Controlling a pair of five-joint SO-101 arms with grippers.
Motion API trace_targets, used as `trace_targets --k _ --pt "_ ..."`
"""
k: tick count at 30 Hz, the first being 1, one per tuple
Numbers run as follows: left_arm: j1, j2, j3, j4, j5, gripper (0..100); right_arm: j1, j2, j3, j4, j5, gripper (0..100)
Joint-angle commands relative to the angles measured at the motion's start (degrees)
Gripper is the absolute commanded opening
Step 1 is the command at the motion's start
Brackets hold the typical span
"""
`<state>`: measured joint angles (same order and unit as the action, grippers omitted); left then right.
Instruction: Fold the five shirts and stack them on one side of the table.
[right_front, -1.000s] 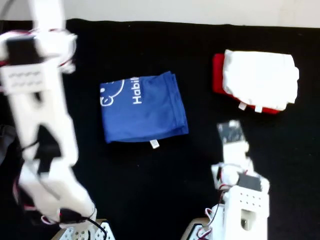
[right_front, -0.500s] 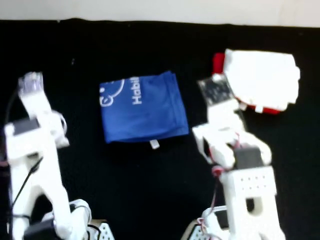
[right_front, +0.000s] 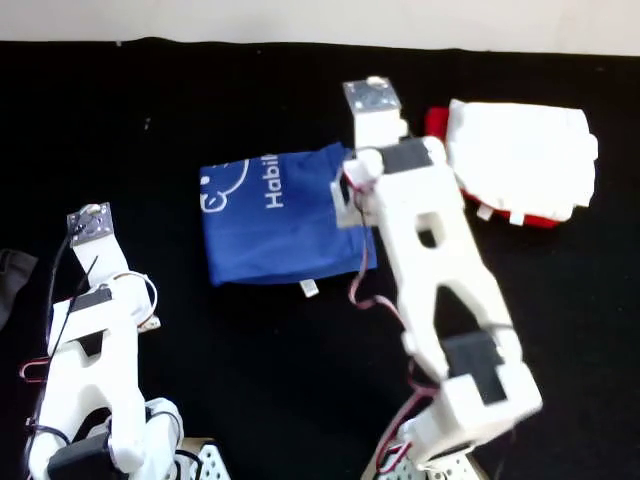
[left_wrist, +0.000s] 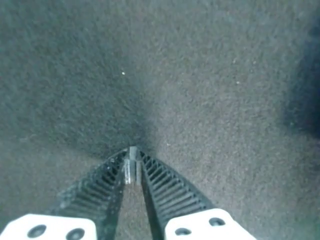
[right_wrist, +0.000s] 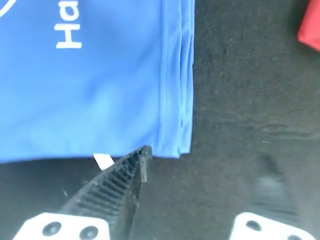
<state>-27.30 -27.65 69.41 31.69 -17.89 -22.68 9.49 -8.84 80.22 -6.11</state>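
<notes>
A folded blue shirt (right_front: 270, 225) with white print lies mid-table; the right wrist view shows its layered edge (right_wrist: 177, 90) and a small white tag (right_wrist: 103, 161). At the back right, a folded white shirt (right_front: 520, 160) rests on a folded red one (right_front: 436, 135). My right gripper (right_front: 370, 105) hangs over the blue shirt's right edge, open (right_wrist: 205, 165), with one toothed finger (right_wrist: 125, 172) above the shirt's near corner and not touching the cloth. My left gripper (right_front: 90, 225) is shut (left_wrist: 131, 157) and empty over bare black cloth, left of the blue shirt.
A black cloth (right_front: 250, 380) covers the table, with a pale wall strip along the back. A dark bundle (right_front: 10, 275) lies at the left edge. Both arm bases stand at the front edge.
My right arm swung from the front right up and left to the blue shirt's right edge. My left arm dropped back from a raised pose to the front left.
</notes>
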Motion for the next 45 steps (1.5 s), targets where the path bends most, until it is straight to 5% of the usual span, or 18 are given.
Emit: trace_targets --k 1,20,22,26,38,45 --pt "0.7 0.5 0.0 -1.1 -0.1 1 -3.9 8.7 -13.5 3.4 -2.6 42.6" --pt "0.7 0.8 -0.1 -1.8 -0.1 1 -6.7 51.4 -49.3 7.7 -4.4 42.2" --pt "0.7 0.8 -0.1 -1.8 -0.1 1 -7.1 54.2 -51.9 9.6 -4.0 35.2" --pt "0.7 0.8 -0.1 -1.8 -0.1 1 -8.1 58.2 -57.6 13.6 1.1 1.4" --pt "0.7 0.8 -0.1 -1.8 -0.1 1 0.8 58.9 -76.7 21.0 5.8 0.5" --pt "0.7 0.8 -0.1 -1.8 -0.1 1 6.1 42.9 -70.3 21.0 10.4 0.5"
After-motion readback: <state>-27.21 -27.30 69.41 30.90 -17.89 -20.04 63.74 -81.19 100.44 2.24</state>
